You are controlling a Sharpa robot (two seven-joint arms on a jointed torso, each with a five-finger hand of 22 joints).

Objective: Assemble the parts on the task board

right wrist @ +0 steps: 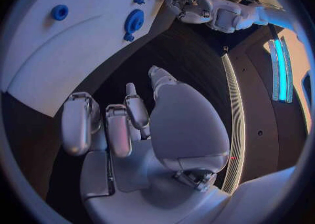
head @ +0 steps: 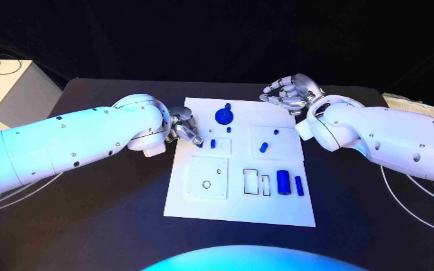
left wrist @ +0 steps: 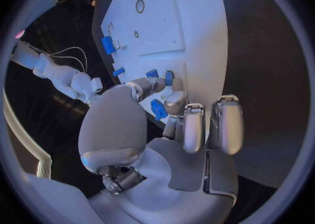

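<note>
The left hand [head: 184, 127] hovers at the left edge of the white task board [head: 237, 211], fingers curled in close and pinching a small blue part [left wrist: 158, 109] above the board; the wrist view shows that piece caught between the thumb and a fingertip. Just beside those fingertips, 2 more little blue pieces [head: 213, 143] stand in the board near its upper left block. Further along, a round blue gear-like part [head: 222, 116] lies near the board's far edge, and a small blue peg [head: 264, 147] rests on the square panel right of centre. Down toward the near right corner, a fat blue cylinder [head: 284, 182] and a thin blue bar [head: 298, 185] lie side by side. The right hand [head: 290, 95] hovers off the board's far right corner, fingers loosely curled, apart, holding nothing.
</note>
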